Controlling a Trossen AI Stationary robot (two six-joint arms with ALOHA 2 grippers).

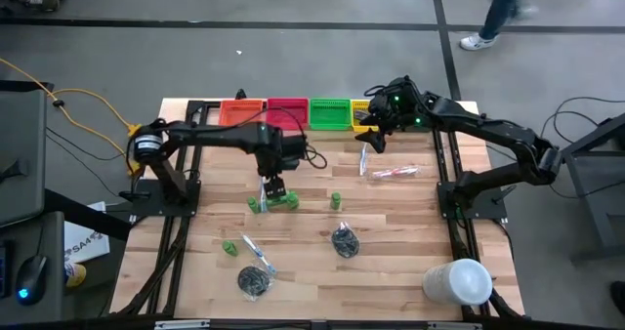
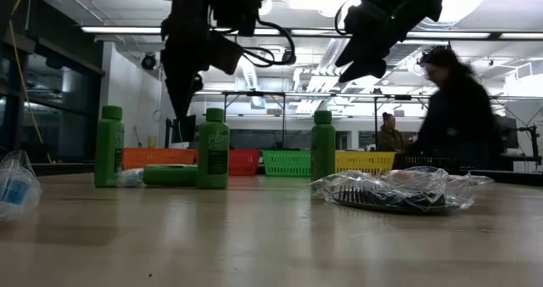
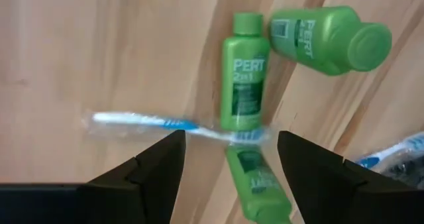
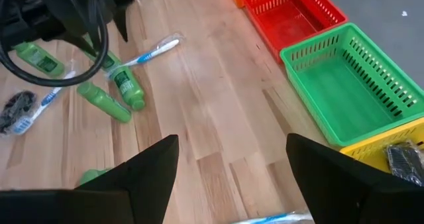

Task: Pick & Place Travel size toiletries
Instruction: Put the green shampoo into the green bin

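Note:
My left gripper (image 1: 273,185) (image 3: 228,141) hangs open above a cluster near the table's middle. There a clear-wrapped white-blue toothbrush (image 3: 165,123) lies across a green bottle (image 3: 245,71), with two more green bottles (image 3: 328,38) (image 3: 255,177) beside it. The fingers stand above them and touch nothing. My right gripper (image 1: 369,130) (image 4: 232,144) is open in the air near the yellow bin (image 1: 361,110), over bare wood. Another green bottle (image 1: 336,201), a dark round bundle (image 1: 344,240) and wrapped toothbrushes (image 2: 399,189) lie apart on the table.
Orange (image 1: 242,112), red (image 1: 287,112), green (image 4: 351,85) and yellow bins line the far edge; a dark item (image 4: 401,158) lies in the yellow one. A large white cylinder (image 1: 457,281) lies at the near right corner. A bottle, toothbrush and bundle (image 1: 254,281) lie near left. People move beyond the table.

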